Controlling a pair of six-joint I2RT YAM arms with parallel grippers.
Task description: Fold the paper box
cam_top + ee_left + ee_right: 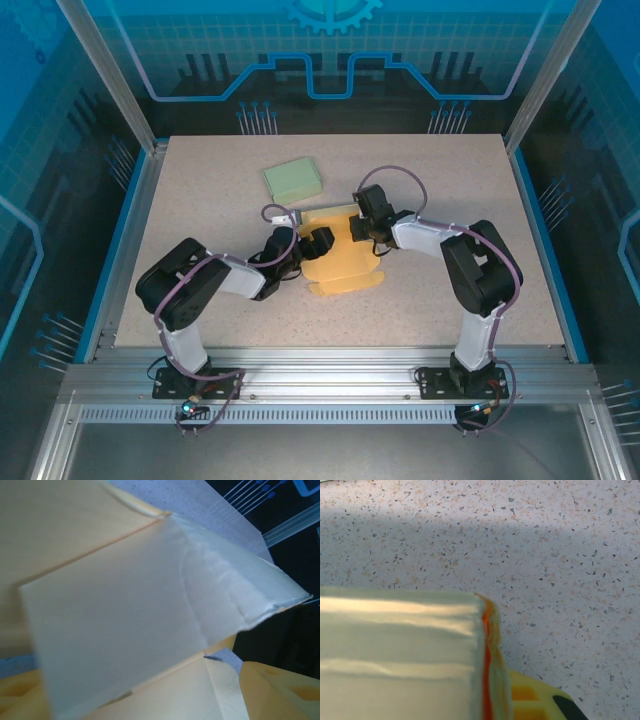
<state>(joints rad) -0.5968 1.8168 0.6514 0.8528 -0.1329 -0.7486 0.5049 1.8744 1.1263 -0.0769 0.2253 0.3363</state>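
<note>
Okay, top view: the paper box (340,262) lies mid-table, a yellow sheet only part-folded, between my two grippers, with a green block (293,180) just behind it. My right gripper (362,228) sits at its far right edge, pressed together, and it looks like a pinch on a flap. My left gripper (318,241) is at the left edge; it's spread open. Risk: if the arms pull against each other, the sheet tears or slides. Left wrist: a pale panel (125,630) sits close to the lens, wrinkled near its right corner. Pushing there likely buckles it off the score line. Right wrist: the flap (395,650) is glossy with an orange edge, over the speckled table (545,555). It's a thin hold and could slip out.
</note>
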